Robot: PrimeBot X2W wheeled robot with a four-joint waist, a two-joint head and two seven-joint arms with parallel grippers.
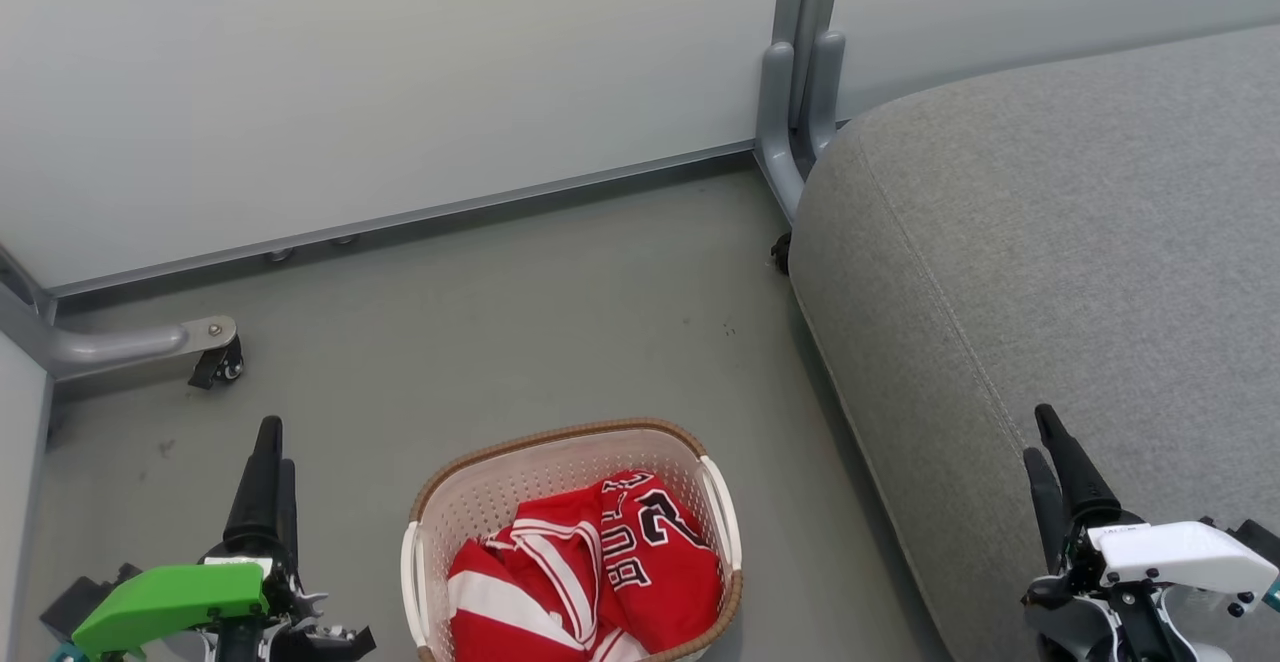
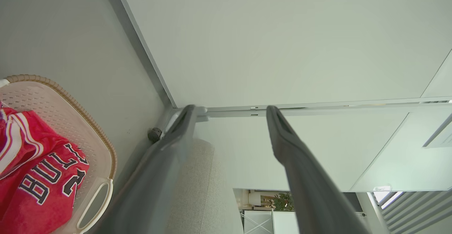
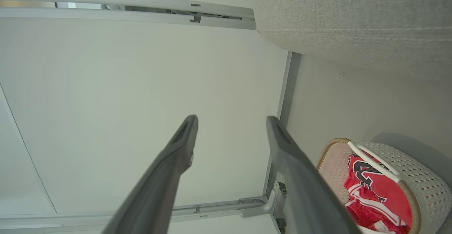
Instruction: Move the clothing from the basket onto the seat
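Red sports clothing (image 1: 600, 567), a "BULLS" jersey crumpled beside white-striped shorts, lies inside the small cream perforated plastic basket (image 1: 560, 435). The basket stands on the grey floor (image 1: 500, 322), just beside the large grey upholstered seat (image 1: 1080, 242). Left gripper (image 1: 277, 447) and right gripper (image 1: 1037, 434) flank the basket, jaws parted and empty. This is apparently a ready pose that leaves the basket mouth free for a first reach. No garment is on the seat yet.
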